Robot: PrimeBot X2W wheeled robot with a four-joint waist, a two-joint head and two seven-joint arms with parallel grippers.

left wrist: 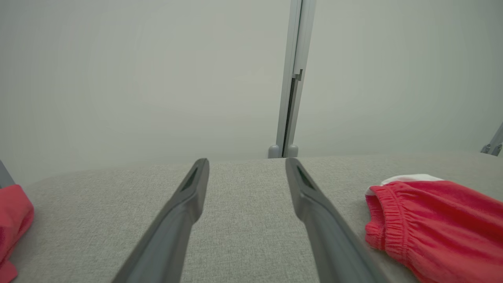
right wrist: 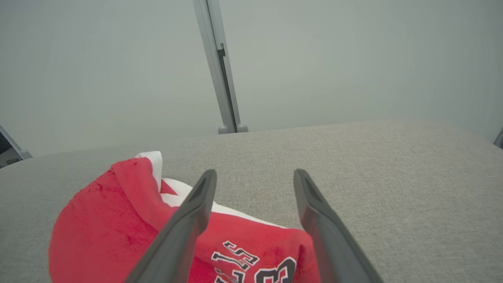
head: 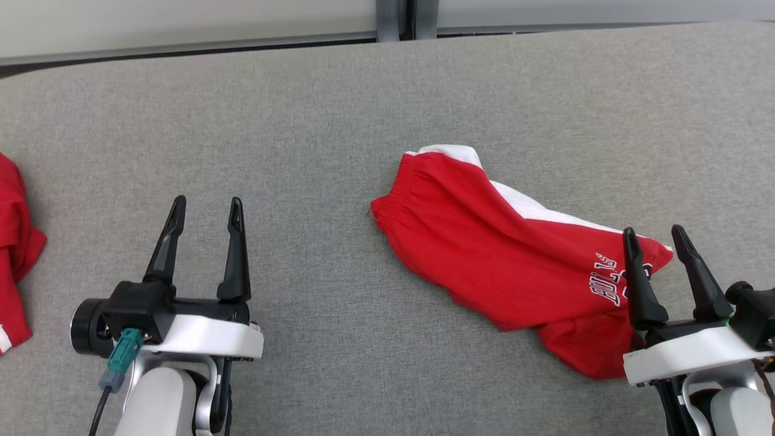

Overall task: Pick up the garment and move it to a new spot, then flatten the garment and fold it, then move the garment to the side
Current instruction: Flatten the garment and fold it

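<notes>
A pair of red shorts [head: 502,254] with white side panels and white lettering lies loosely folded on the grey table, elastic waistband toward the middle. The waistband end of the shorts [left wrist: 432,220] appears at the right of the left wrist view. My right gripper [head: 655,237] hovers open above the lettered leg end of the shorts [right wrist: 118,228], nothing between its fingers. At the lower left my left gripper [head: 207,209] is open over bare table, well left of the shorts.
A second red garment [head: 15,254] lies at the table's left edge, and the same garment [left wrist: 11,224] shows in the left wrist view. The grey fabric table [head: 315,121] ends at a pale wall with a vertical metal post [head: 396,18] behind it.
</notes>
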